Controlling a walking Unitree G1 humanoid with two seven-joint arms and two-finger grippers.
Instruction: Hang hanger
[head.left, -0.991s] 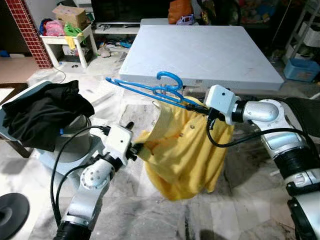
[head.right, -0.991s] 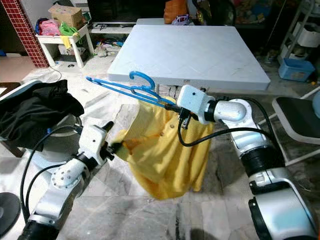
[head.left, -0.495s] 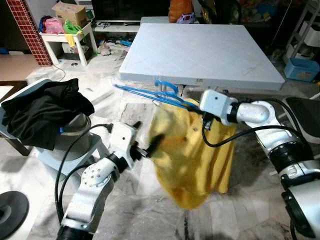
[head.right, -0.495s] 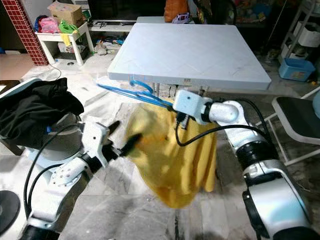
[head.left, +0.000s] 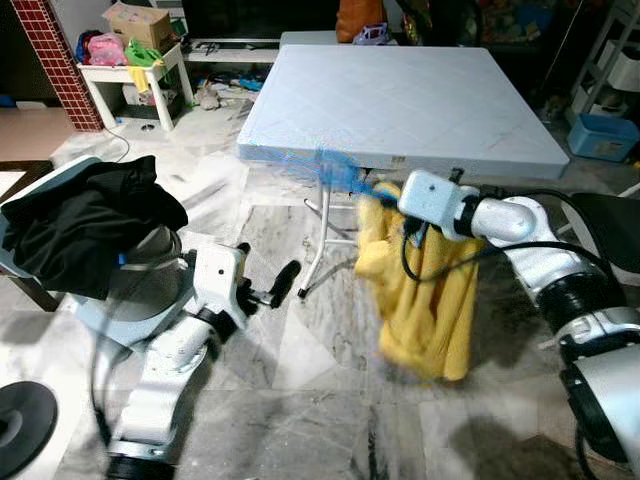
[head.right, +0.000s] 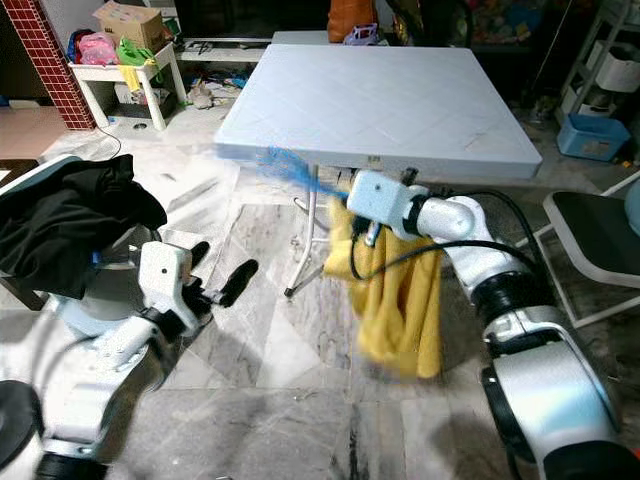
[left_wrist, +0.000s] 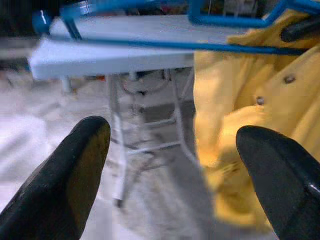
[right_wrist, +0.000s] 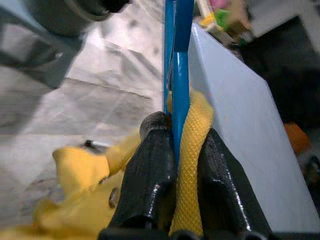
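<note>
The blue hanger (right_wrist: 176, 75) is pinched, together with a fold of yellow cloth, between the two black fingers (right_wrist: 150, 175) of the right claw (head.left: 385, 193), which is clamped on it. It reaches out, blurred, just in front of the near edge of the white bench (head.left: 400, 100), and from it the yellow shirt (head.left: 425, 290) hangs bunched toward the marble floor (head.left: 300, 400), beside the bench's white leg (head.left: 320, 235). The left claw (head.left: 280, 285) is lower and well apart from the shirt, its fingers (left_wrist: 75, 170) spread wide and holding nothing. Further to the left, a black garment (head.left: 85, 225) lies heaped over a grey chair (head.left: 40, 190). A small white side table (head.left: 130, 85) with a cardboard box (head.left: 140, 25) stands at the back
</note>
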